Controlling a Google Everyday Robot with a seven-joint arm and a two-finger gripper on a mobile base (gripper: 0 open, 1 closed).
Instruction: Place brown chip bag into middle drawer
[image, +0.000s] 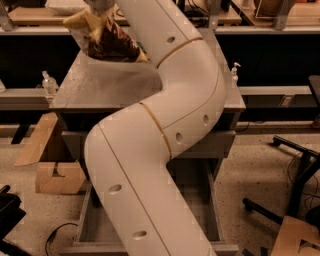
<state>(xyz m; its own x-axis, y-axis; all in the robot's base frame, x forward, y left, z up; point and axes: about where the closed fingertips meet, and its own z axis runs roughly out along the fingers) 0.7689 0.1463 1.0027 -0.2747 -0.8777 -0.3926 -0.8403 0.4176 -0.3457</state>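
Note:
The brown chip bag (106, 41) hangs at the top left, over the back left of the grey cabinet top (100, 92), and casts a shadow on it. My gripper (99, 5) is at the top edge of the view, right above the bag and shut on its upper end; most of the gripper is cut off. My white arm (165, 125) sweeps down across the middle of the view. The middle drawer (86, 220) is pulled open below, a grey tray with a bare floor (200, 210); the arm hides much of it.
Cardboard boxes (52, 175) lie on the floor left of the cabinet. Small clear bottles stand at the left (48, 82) and the right (234, 72). A black chair base (292, 200) and more cardboard (295, 239) are at the right. A cable (55, 235) lies bottom left.

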